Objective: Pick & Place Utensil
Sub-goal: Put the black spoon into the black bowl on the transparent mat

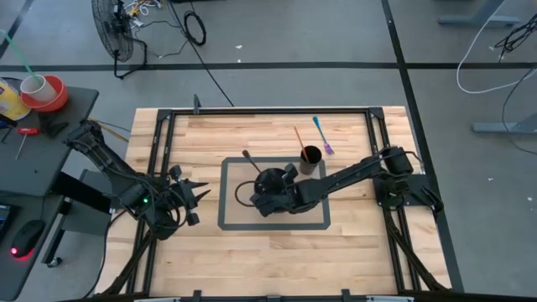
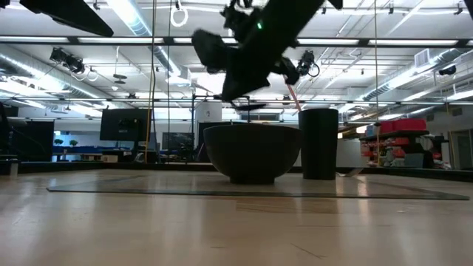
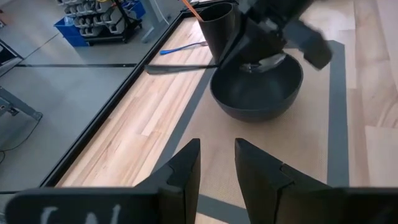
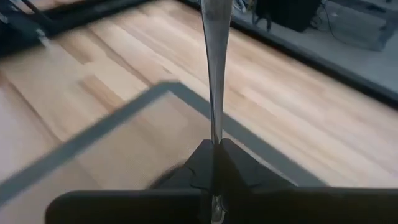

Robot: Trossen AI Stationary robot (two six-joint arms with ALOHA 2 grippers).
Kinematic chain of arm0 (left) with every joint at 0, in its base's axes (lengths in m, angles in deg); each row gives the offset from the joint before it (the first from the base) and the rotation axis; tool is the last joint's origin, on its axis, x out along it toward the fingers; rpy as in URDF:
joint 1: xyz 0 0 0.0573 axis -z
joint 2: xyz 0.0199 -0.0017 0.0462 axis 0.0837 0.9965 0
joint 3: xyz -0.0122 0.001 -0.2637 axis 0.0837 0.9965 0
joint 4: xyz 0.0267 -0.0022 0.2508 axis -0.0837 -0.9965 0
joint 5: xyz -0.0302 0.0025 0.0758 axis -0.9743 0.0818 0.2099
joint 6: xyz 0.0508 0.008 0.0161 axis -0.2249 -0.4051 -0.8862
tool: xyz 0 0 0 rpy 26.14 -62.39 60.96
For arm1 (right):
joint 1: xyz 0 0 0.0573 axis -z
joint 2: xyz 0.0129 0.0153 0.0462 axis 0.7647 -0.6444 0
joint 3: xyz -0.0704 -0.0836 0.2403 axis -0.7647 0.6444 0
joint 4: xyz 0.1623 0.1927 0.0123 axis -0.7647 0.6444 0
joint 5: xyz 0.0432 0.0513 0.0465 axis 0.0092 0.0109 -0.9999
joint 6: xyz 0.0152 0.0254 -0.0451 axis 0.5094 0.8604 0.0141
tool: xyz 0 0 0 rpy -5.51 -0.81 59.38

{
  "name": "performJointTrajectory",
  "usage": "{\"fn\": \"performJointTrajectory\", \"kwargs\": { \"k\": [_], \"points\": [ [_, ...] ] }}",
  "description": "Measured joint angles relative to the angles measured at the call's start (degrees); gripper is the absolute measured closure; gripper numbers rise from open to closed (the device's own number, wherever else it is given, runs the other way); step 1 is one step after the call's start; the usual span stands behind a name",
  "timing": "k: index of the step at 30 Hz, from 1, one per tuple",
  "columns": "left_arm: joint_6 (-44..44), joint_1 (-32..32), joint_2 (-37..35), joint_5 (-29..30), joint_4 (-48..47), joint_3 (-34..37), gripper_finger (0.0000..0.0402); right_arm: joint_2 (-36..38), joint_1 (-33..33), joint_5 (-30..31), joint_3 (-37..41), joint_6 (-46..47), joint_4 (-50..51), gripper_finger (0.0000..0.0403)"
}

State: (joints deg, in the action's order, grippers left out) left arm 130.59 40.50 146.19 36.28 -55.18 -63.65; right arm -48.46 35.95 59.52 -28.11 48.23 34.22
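Two end effectors: right (image 4: 213,163) clamped on metal utensil (image 4: 216,56) above bowl (image 3: 256,93); left (image 3: 217,163) narrowly parted, 9 o'clock of bowl.

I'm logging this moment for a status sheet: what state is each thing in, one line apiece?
Right hand: shut on the utensil, above the bowl.
Utensil: gripped, off the table.
Bowl: upright on the table.
Cup: upright beside the bowl, orange stick inside.
Blue utensil: lying flat.
Left hand: open, empty, at the table's left.
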Motion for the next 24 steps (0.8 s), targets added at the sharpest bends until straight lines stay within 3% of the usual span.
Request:
{"fn": "performJointTrajectory", "kwargs": {
  "k": [5, 10, 24],
  "points": [
    [0.02, -0.02, 0.00, 0.00, 0.06, 0.00, 0.0296, -0.08, 0.91, -0.04, 4.27, 4.59, -4.54, 0.0383],
    [0.22, -0.11, 0.00, -0.02, 0.11, 0.00, 0.0296, -0.13, 1.62, -0.19, 8.43, 2.16, -13.20, 0.0383],
    [0.24, -0.11, 0.00, -0.02, 0.11, 0.00, 0.0296, -0.15, 1.99, -3.95, 15.73, 1.92, -22.63, 0.0382]
  ]
}}
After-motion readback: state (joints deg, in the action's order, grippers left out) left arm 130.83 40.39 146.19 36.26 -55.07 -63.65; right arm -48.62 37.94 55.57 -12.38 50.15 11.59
